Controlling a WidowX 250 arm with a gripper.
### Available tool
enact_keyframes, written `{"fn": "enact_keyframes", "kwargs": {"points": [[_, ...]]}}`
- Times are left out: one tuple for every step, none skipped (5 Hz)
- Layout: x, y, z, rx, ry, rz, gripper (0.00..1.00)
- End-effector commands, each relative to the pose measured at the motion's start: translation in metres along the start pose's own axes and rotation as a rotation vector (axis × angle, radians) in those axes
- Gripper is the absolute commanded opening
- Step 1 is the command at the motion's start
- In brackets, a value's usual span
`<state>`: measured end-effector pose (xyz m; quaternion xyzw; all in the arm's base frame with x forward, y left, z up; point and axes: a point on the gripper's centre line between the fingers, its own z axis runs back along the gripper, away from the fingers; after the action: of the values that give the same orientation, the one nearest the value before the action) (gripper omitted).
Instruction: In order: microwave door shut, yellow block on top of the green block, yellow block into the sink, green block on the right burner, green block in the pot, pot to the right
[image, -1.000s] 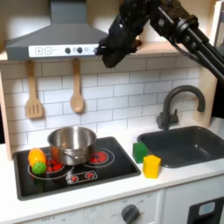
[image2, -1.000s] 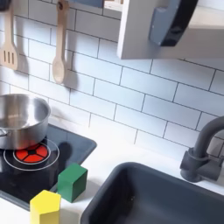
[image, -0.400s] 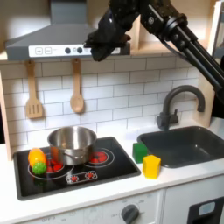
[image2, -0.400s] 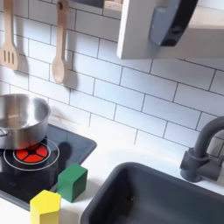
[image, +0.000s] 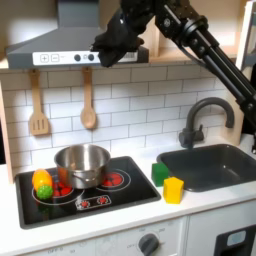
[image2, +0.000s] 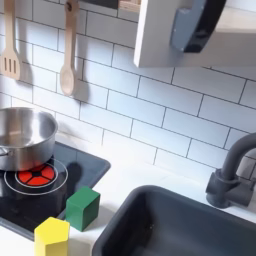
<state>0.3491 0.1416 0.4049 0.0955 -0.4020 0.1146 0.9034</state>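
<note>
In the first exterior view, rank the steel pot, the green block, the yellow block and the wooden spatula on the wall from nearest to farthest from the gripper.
The black gripper is high up by the range hood.
1. Light wooden slotted spatula, hanging on the tiles, toward the first exterior view's left.
2. Shiny round steel pot, on the cooktop below.
3. Small dark-green block, on the counter beside the sink.
4. Small yellow block, just in front of it.

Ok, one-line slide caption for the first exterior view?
Gripper raised by the range hood; yellow block and green block beside the sink.

The yellow block (image: 174, 189) and the green block (image: 160, 173) are plain. The pot (image: 82, 163) is shiny silver, the sink (image: 212, 166) dark grey, the burner (image2: 33, 178) has red rings.
</note>
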Motion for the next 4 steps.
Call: {"fn": "enact_keyframes", "kwargs": {"points": [[0.009, 0.000, -0.009, 0.007, -0.007, 0.001, 0.00], [0.012, 0.001, -0.014, 0.008, -0.007, 0.000, 0.00], [0.016, 0.002, -0.017, 0.007, -0.011, 0.003, 0.00], [0.018, 0.001, -0.023, 0.004, -0.005, -0.002, 0.00]]}}
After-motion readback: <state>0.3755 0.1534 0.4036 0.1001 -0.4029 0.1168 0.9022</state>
